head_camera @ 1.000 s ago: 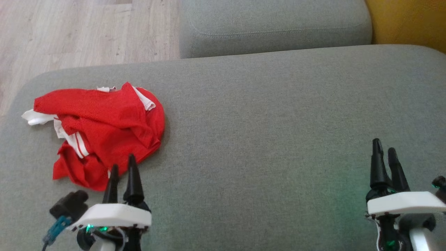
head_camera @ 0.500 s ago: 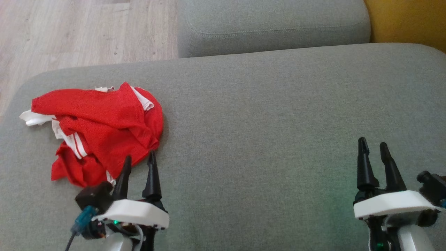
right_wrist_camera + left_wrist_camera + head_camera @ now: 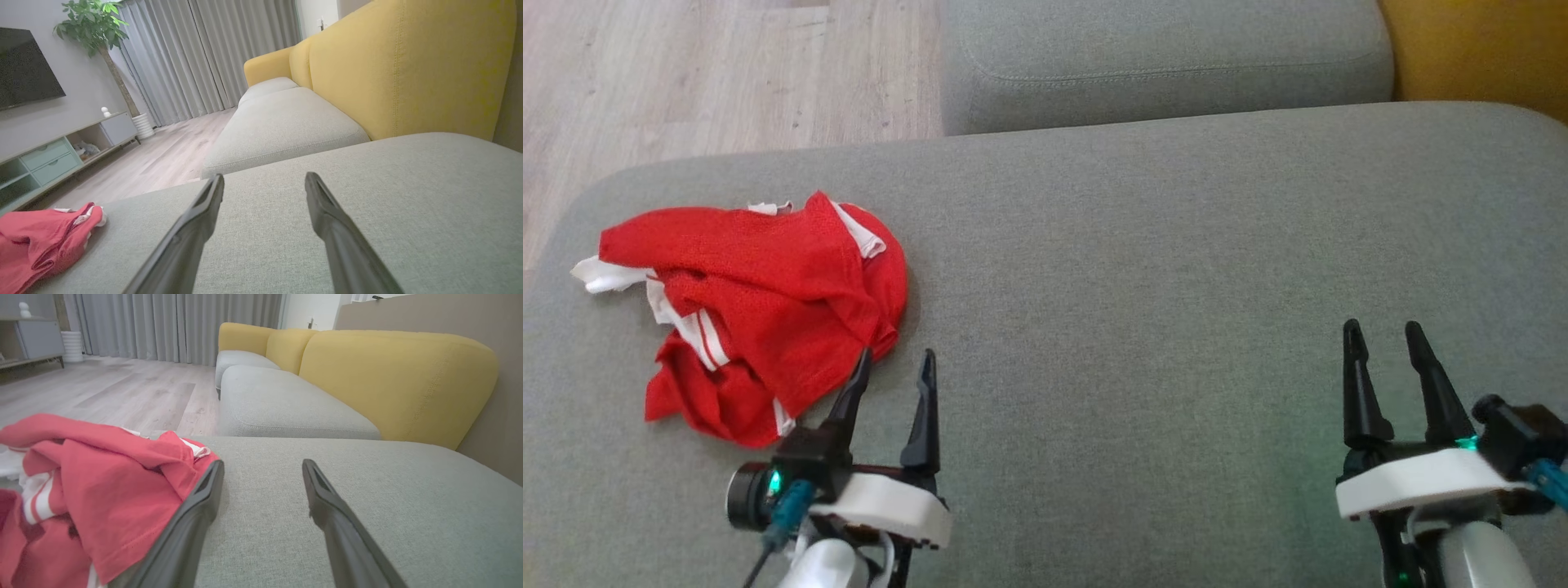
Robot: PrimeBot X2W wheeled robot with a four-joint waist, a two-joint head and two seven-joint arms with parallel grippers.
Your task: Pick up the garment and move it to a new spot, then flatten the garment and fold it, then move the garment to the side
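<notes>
Red, white-trimmed garment (image 3: 768, 302) lies crumpled on the grey cushion (image 3: 1135, 286); the left gripper (image 3: 896, 357) points at its near edge, jaws apart, and the right gripper (image 3: 1382, 327) sits well apart, jaws likewise spread.

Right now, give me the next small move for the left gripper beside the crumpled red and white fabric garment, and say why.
Probably nudge the open left gripper slightly to its left and forward, so the edge of the crumpled red and white garment sits between its fingers. Its gap frames bare grey sofa cushion; one finger is at the cloth's edge.
</notes>
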